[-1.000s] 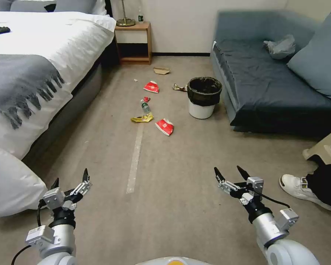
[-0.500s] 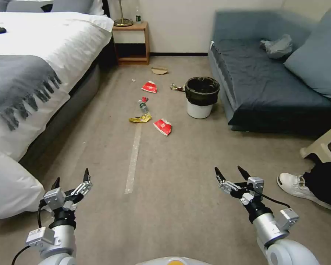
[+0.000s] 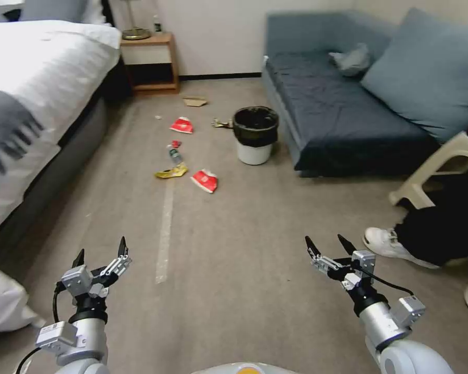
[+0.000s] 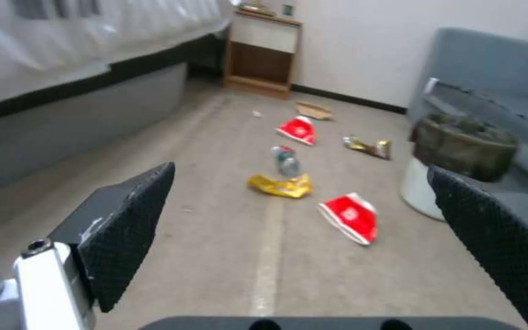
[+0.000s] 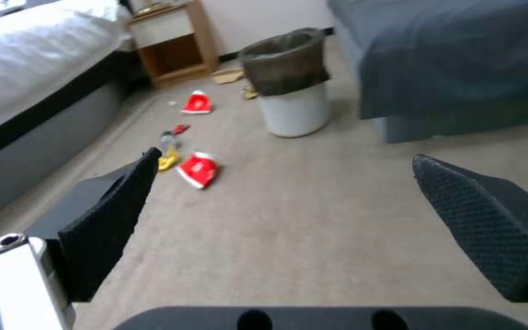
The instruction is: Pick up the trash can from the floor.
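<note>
The trash can [image 3: 255, 135] is a small round white bin with a black bag over its rim. It stands upright on the tan carpet floor [image 3: 244, 249] beside the sofa's near corner, also in the left wrist view [image 4: 453, 169] and the right wrist view [image 5: 288, 85]. My left gripper [image 3: 100, 254] hangs open and empty low at the left, far short of the can. Low at the right, my right gripper [image 3: 327, 246] is open too and holds nothing. Both are well above the floor in front of me.
Litter lies left of the can: red-and-white paper cups [image 3: 204, 181], a yellow wrapper [image 3: 170, 172] and a bottle [image 3: 174, 154]. A bed [image 3: 31, 104] flanks the left, a blue sofa [image 3: 343, 114] the right. A person's legs and shoes [image 3: 400, 244] and a pale stool [image 3: 442, 166] are at the right.
The whole head view has shifted left, so the camera has turned right. The can now sits nearer the picture's middle. Both grippers hold the same open pose.
</note>
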`<state>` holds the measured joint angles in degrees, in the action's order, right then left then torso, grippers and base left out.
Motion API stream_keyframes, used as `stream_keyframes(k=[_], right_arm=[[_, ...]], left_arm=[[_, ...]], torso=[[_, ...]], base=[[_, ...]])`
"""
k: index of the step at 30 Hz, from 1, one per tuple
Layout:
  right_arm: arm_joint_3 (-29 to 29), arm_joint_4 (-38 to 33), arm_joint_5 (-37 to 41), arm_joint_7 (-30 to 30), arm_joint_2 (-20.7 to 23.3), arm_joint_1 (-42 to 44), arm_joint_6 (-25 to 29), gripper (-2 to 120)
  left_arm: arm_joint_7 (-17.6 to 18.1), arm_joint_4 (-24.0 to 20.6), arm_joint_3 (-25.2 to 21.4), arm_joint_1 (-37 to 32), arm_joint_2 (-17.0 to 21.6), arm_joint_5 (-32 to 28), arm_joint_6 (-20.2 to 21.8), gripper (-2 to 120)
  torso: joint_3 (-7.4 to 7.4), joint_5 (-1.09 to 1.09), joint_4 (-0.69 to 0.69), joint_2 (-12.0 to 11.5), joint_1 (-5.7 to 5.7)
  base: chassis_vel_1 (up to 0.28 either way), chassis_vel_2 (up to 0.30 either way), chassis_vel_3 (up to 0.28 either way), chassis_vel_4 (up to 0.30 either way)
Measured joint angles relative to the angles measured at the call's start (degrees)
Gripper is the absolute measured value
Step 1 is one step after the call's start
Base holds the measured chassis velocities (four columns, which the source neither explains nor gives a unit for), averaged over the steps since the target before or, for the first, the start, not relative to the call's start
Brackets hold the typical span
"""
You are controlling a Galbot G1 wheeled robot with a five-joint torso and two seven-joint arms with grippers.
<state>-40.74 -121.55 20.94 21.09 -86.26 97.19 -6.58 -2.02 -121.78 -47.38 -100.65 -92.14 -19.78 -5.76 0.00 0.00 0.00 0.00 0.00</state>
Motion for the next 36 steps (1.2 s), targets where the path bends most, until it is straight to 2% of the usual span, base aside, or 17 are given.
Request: stream_keyframes(k=[6,12,16,36], right_arm=[[-0.93,0.01,-0.13,1.43,-0.14,0.12,1.15,100],[-1.55,0.04,-0.63,2.50,-0.22,0.23,3.06,100],[-1.73,0.08,-1.00,3.12,-0.42,0.49,4.24,100],[-2.01,-0.12,-0.61,4.52,-0.98,1.22,4.33,100]], left_arm=[[0.69,-0.23,0.29,0.08,0.00,-0.76,0.29,100],[0.88,-0.66,0.31,0.06,0.00,-1.19,1.69,99],[0.93,-0.77,0.36,0.02,0.01,-1.26,1.89,98],[0.97,-0.84,0.30,-0.08,0.50,-1.81,1.82,98]], torso=[[0.00,0.00,-0.04,0.00,0.00],[0.00,0.00,0.02,0.00,0.00],[0.00,0.00,0.00,0.00,0.00],[0.00,0.00,0.00,0.00,0.00]], base=[[-0.123,-0.122,-0.127,-0.116],[-0.032,-0.034,-0.037,-0.042],[0.000,0.000,0.000,0.000],[0.000,0.000,0.000,0.000]])
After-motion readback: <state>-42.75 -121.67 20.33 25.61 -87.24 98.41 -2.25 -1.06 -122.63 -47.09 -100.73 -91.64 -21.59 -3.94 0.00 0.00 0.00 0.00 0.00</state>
